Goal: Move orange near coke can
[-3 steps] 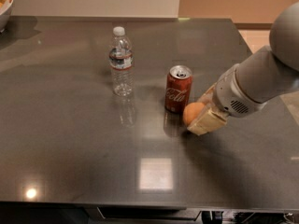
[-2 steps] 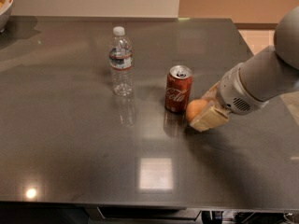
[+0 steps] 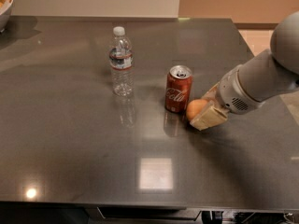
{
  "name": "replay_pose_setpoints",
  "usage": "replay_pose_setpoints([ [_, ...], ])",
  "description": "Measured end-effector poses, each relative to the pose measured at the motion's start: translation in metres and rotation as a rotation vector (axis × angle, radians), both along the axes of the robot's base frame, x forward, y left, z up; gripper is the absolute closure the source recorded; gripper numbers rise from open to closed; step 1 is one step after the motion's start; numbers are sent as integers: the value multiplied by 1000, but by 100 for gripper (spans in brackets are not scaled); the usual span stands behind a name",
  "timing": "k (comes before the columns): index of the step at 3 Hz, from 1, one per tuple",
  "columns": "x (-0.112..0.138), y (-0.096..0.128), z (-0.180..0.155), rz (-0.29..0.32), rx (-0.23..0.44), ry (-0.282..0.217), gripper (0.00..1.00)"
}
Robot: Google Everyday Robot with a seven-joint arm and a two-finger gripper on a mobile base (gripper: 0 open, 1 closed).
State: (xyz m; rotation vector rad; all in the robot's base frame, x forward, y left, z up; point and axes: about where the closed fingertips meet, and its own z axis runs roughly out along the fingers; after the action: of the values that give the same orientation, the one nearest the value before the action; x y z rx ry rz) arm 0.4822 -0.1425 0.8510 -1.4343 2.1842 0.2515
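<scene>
Camera view shows the orange (image 3: 195, 108) just to the right of the can (image 3: 178, 88), almost touching its lower side, low over the table (image 3: 70, 139) or already resting on it; which of the two cannot be made out. Compared with a second ago it has crept only slightly up and away from the can, so the carrying seems all but finished and the fruit has settled where the task wants it. The gripper (image 3: 200, 111) reaches in from the right with its jaws opening around the orange, one pale pad lying against the near side of the fruit, and it has shifted by the same small amount as the fruit. The grey arm (image 3: 261, 80) behind it slopes up toward the right edge, a little more drawn back than before. The can stands upright and has not moved. What is left, by my reading, is to finish opening the jaws and pull away without nudging the can or setting the orange rolling. The water bottle (image 3: 122, 62) stands well to the left, unchanged, and a bowl (image 3: 3, 3) sits at the far left corner.
</scene>
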Motion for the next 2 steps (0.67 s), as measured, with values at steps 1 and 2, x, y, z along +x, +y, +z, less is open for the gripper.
replay_pose_setpoints([
  [1,3,1,-7,5,13,-2,37],
  [2,2,2,-6,8,11,-2,14],
])
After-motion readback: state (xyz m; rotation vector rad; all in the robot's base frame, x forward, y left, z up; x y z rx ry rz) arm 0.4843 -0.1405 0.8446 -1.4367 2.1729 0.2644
